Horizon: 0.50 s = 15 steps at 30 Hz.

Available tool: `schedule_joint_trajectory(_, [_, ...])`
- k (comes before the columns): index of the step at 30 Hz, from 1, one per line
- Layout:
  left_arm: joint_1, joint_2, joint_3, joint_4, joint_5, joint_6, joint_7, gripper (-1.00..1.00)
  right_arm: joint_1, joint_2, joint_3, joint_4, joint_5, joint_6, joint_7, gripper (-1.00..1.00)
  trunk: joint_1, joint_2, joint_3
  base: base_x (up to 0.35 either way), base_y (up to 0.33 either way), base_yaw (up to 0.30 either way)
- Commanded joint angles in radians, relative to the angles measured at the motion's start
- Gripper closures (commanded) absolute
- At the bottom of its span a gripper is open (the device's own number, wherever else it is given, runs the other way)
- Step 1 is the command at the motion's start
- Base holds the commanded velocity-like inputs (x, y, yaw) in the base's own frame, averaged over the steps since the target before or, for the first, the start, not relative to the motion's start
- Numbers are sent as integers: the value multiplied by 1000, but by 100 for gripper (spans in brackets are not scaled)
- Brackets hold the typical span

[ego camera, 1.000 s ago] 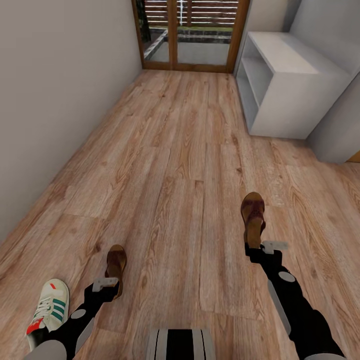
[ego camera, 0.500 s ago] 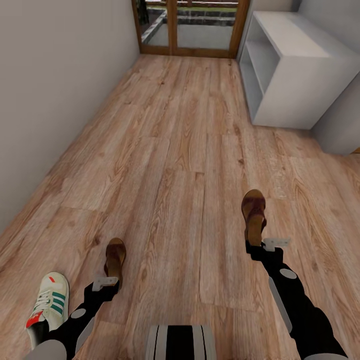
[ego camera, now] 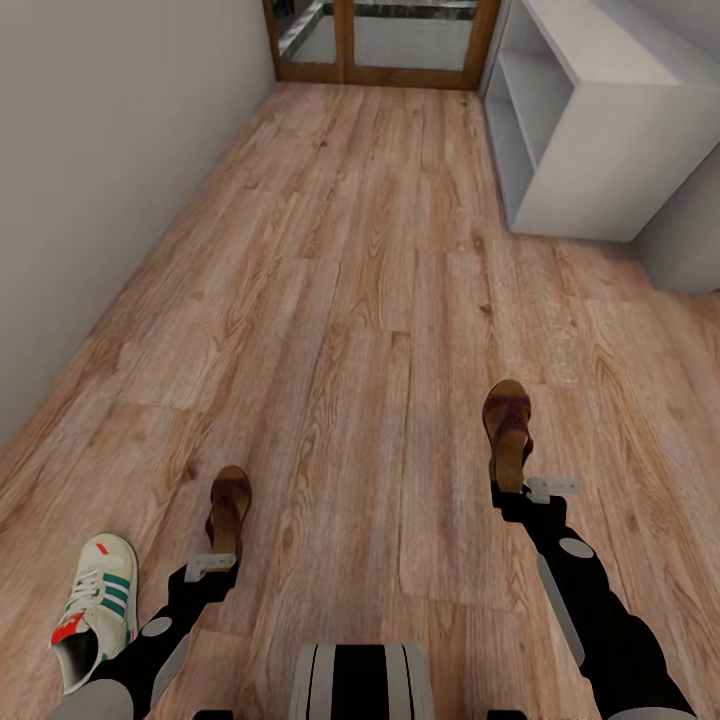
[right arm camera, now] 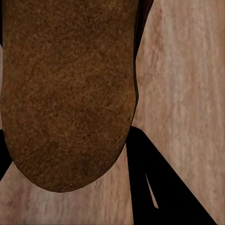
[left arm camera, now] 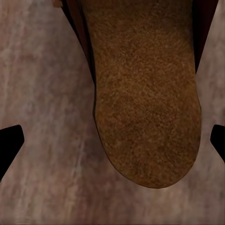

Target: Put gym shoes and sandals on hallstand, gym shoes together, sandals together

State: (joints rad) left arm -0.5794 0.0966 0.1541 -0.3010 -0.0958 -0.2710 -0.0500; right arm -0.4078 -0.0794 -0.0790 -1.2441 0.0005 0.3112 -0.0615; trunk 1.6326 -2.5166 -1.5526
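One dark brown sandal [ego camera: 507, 430] sticks forward out of my right gripper [ego camera: 508, 487], which is shut on its heel end and holds it off the corridor floor [ego camera: 350, 300]. In the right wrist view its tan footbed [right arm camera: 70, 93] sits against a black finger [right arm camera: 150, 187]. The other sandal [ego camera: 228, 508] lies on the floor just ahead of my left gripper [ego camera: 218, 560]. That gripper [left arm camera: 112, 143] is open, its fingertips wide on either side of the sandal's heel [left arm camera: 150, 108]. A white gym shoe [ego camera: 95, 612] with green stripes lies on the floor by my left arm. The white hallstand [ego camera: 590, 150] stands far right.
A grey wall [ego camera: 100, 200] runs along the left of the corridor. A wood-framed glass door [ego camera: 380, 40] closes the far end. A grey panel [ego camera: 690, 240] juts out on the right, past the hallstand. Bare planks stretch between me and the hallstand.
The camera has moved: floor, gym shoe and left sandal slid up the picture and look smaller. The right sandal kept its place at my right gripper. The left sandal drew away from my left gripper.
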Motion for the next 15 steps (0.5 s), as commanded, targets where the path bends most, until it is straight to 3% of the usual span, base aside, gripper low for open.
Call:
schedule_joint_trajectory(1, [-1,-1,9,1,-10,-4,-5,-100,0,0,1,-1,-4,6,-4,100,0,0,-2,0,0,0])
schedule_joint_trajectory(9, [-1,-3,9,1,-9,-4,-5,-100,0,0,1,-2,-3,6,-4,100,0,0,-4,0,0,0])
schedule_joint_trajectory(15, [-1,-3,9,1,-9,-3,-5,-100,0,0,2,-3,-4,6,-4,100,2,-1,-19,0,0,0])
